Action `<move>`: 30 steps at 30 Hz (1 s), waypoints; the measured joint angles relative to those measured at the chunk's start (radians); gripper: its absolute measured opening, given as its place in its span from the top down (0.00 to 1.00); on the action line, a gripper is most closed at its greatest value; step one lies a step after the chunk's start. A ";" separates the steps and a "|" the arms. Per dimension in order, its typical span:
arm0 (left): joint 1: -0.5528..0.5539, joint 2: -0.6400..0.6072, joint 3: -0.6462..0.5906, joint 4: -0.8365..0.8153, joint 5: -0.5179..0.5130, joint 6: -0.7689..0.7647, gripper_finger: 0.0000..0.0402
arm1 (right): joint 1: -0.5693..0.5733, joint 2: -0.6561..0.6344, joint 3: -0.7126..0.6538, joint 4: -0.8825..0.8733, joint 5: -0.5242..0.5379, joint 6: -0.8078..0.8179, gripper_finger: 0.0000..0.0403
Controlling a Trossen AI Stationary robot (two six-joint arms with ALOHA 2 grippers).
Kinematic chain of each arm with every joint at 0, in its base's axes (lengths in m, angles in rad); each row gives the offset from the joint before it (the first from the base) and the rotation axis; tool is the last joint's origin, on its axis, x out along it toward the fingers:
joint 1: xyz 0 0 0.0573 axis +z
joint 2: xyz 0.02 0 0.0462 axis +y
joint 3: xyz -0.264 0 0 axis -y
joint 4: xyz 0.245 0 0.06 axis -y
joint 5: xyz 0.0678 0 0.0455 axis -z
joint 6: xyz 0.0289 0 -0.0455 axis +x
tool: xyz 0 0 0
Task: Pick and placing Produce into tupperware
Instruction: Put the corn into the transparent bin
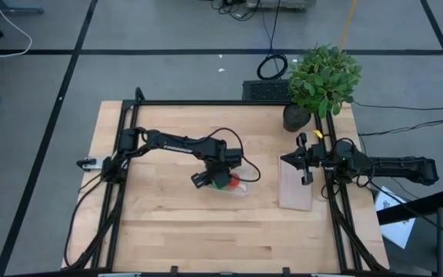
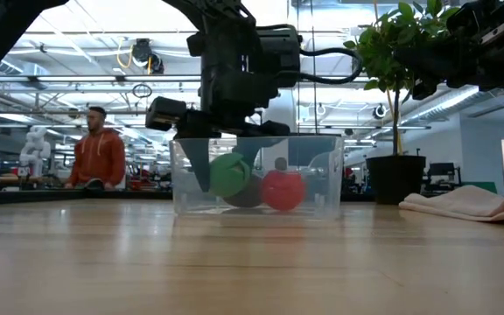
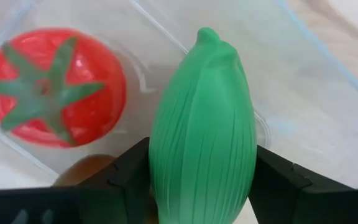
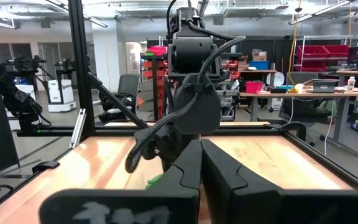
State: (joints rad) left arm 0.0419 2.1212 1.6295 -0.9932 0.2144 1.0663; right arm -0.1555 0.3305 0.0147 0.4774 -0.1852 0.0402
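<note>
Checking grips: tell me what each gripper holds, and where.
Left gripper clamps the green piece across its lower sides, inside the tupperware. Right gripper: shut, empty.

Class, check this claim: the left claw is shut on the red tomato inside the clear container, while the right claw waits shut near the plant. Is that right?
Not quite. The left claw is shut on the green oblong piece, not the red tomato, which lies loose beside it in the clear container; the left wrist view shows this. The right claw does wait shut near the plant.

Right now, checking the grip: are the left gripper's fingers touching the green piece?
Touching. The left wrist view shows both fingers pressed against the green piece's sides, no gap.
</note>
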 joint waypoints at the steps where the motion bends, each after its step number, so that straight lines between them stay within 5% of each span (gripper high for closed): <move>1: -0.002 0.000 0.000 0.000 0.012 0.014 0.47 | 0.000 0.000 0.000 0.000 0.000 0.000 1.00; 11: -0.012 0.000 0.000 0.000 0.043 0.141 0.47 | 0.000 0.000 0.000 -0.011 0.000 -0.003 1.00; 22: -0.027 0.000 0.000 -0.001 -0.105 0.430 0.47 | 0.000 0.000 0.000 -0.018 0.000 -0.004 1.00; 30: -0.055 0.000 0.000 0.008 -0.117 0.537 0.47 | 0.000 0.000 0.000 -0.018 0.000 -0.026 1.00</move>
State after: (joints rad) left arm -0.0132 2.1212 1.6295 -0.9851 0.0973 1.6033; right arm -0.1553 0.3303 0.0147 0.4592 -0.1852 0.0141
